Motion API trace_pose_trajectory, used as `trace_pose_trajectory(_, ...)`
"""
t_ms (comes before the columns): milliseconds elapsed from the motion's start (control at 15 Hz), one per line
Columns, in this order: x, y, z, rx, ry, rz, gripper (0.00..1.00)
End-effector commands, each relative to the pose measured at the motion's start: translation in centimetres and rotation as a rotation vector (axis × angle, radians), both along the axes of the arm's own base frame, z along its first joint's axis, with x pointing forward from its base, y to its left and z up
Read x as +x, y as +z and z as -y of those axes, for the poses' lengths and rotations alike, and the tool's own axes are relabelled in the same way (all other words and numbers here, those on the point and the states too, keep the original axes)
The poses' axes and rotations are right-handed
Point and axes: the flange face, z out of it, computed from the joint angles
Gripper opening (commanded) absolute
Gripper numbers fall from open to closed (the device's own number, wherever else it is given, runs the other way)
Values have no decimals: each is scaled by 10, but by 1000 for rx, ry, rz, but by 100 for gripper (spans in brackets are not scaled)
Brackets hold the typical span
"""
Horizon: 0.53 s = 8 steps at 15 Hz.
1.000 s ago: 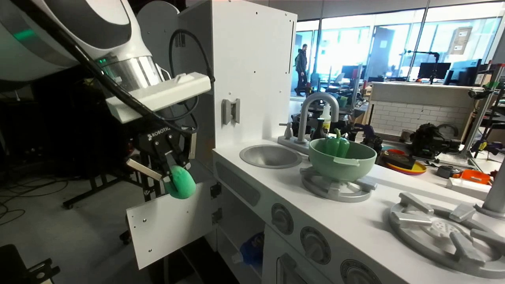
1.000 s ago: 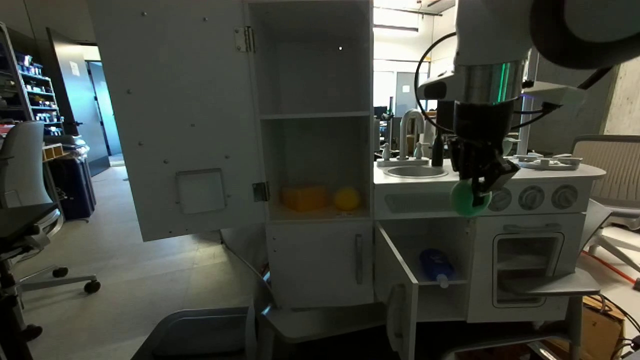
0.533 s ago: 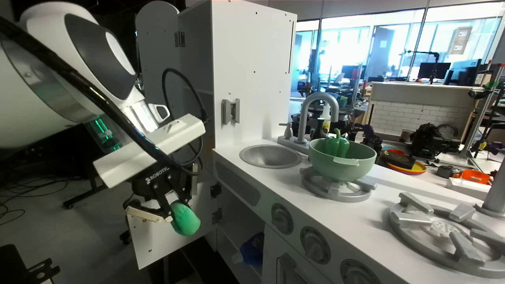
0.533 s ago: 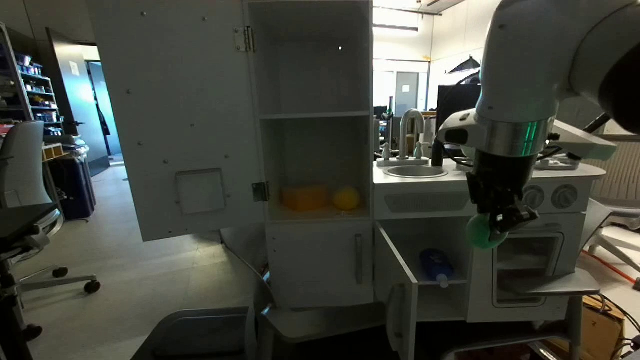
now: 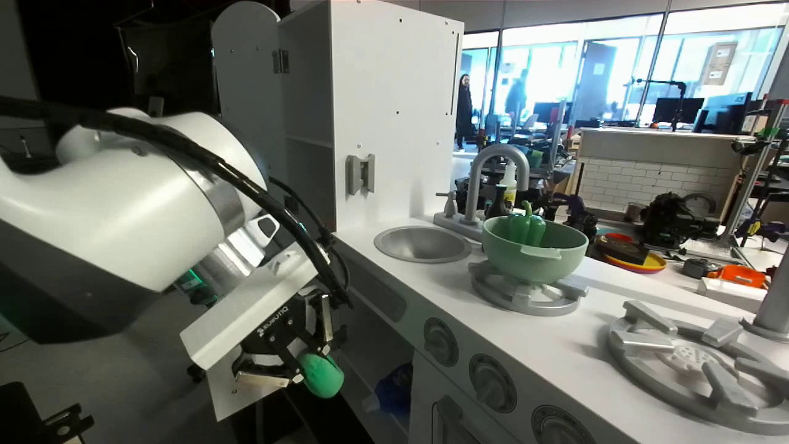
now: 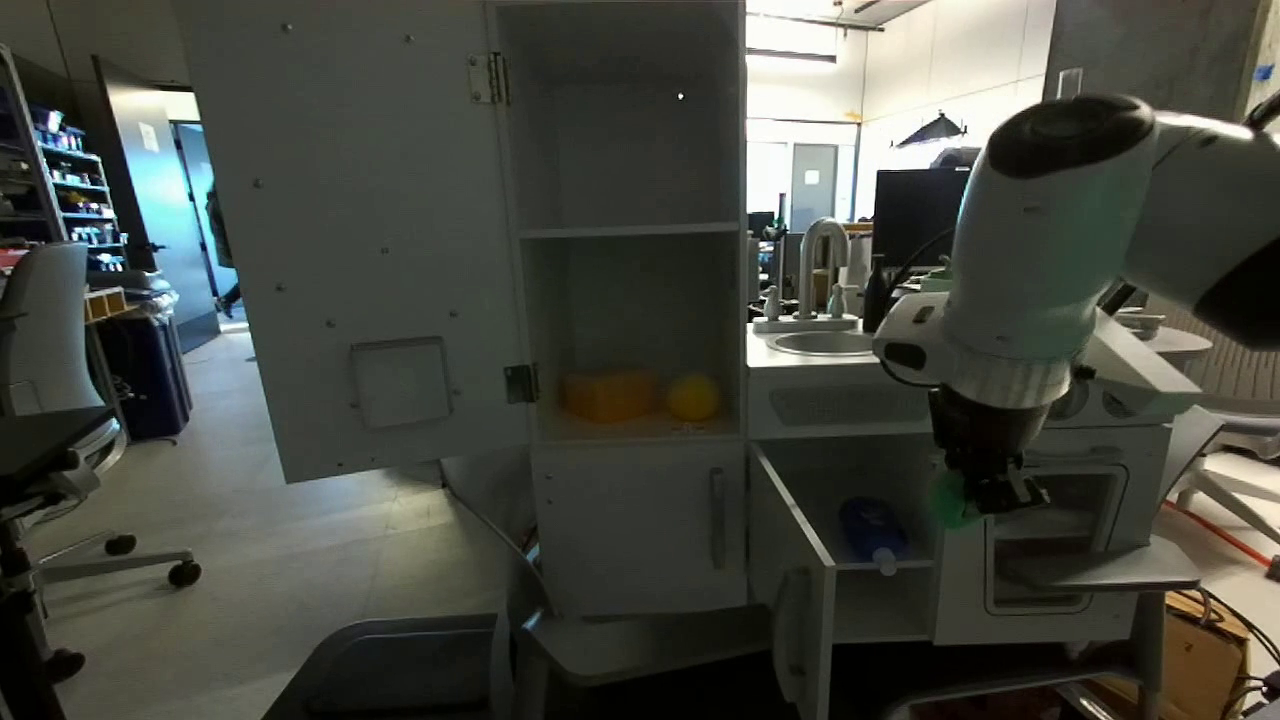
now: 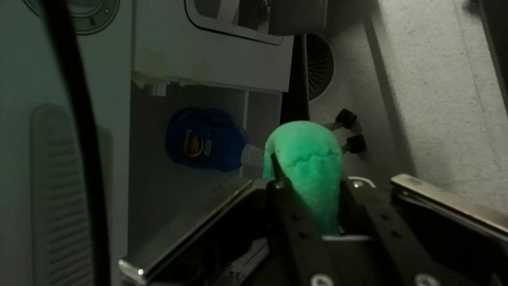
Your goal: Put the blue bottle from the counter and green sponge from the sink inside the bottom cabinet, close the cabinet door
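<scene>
Closest in, the black two-fingered claw, and it's pinching the soft, rounded, bright green sponge, long axis running straight out of the grip! It hangs in front of the blue plastic bottle, off the end with the white cap; nearly in line with the bottle in the wrist view, over toward the white toy oven in an exterior view, so the exact line's hard to call. Beside the way in, the plain white flat cabinet door stands open, hinged on the bottle's side away from the oven. Deeper in: the bottle itself, lying on its side on the white shelf of the small boxy white bottom cabinet, cap right at the front edge. So inward the sponge must go, I'd say, bearing to the bottle's door side; a bump on that cap could roll it.
</scene>
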Motion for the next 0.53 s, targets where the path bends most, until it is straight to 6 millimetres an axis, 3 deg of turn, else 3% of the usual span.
trace_pose_trajectory(0,20,-41,-12,-17,16,52,6)
trace_pose_trajectory(467,39,-96,-34,-58,47,144,6)
